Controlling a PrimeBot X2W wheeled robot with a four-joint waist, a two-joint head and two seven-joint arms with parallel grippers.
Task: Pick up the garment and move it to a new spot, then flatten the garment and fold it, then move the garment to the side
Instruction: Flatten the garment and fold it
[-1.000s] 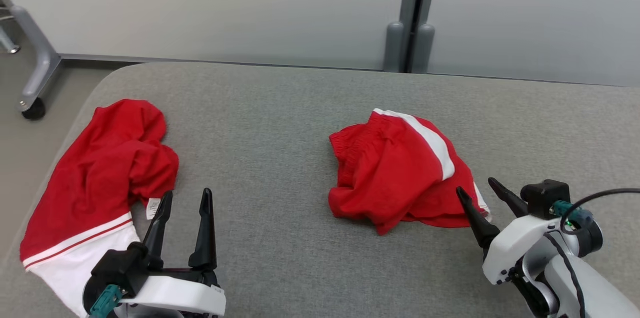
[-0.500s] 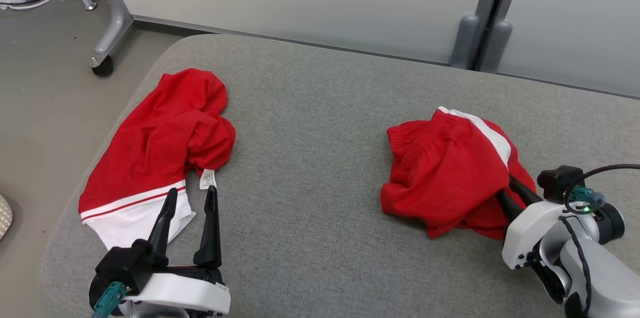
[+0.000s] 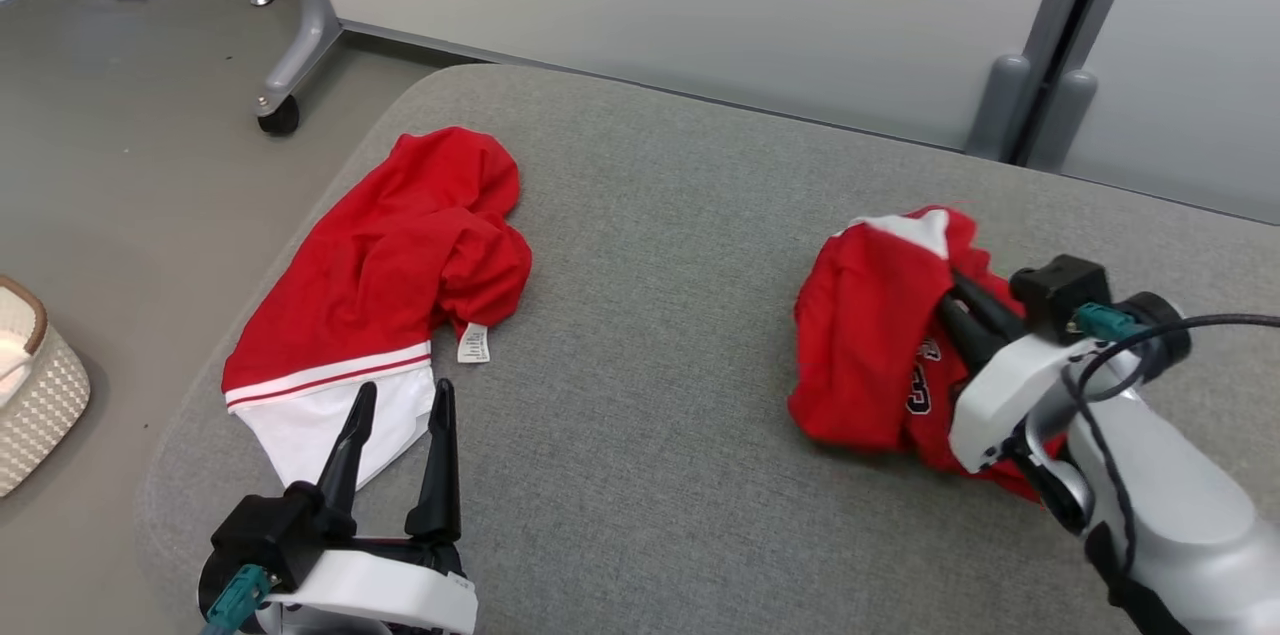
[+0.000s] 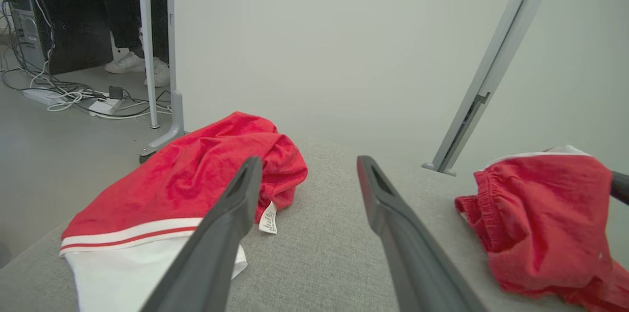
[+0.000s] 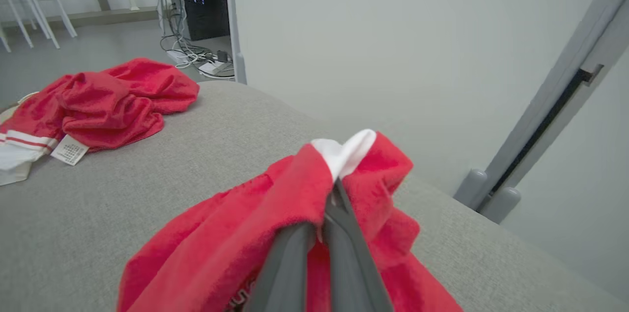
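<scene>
Garment (image 3: 860,345) gripped at right side of your grey padded surface (image 3: 650,245).
Your right gripper (image 3: 957,293) is clamped on a bunched fold of the red cloth, white trim showing at the pinch. Your left gripper (image 3: 404,388) stands wide apart, holding nothing, tips just beside a second red-and-white cloth (image 3: 390,255) at the left.

Two red garments (image 3: 380,275) (image 3: 865,345), one woven basket (image 3: 45,395) and one grey table (image 3: 650,315).
</scene>
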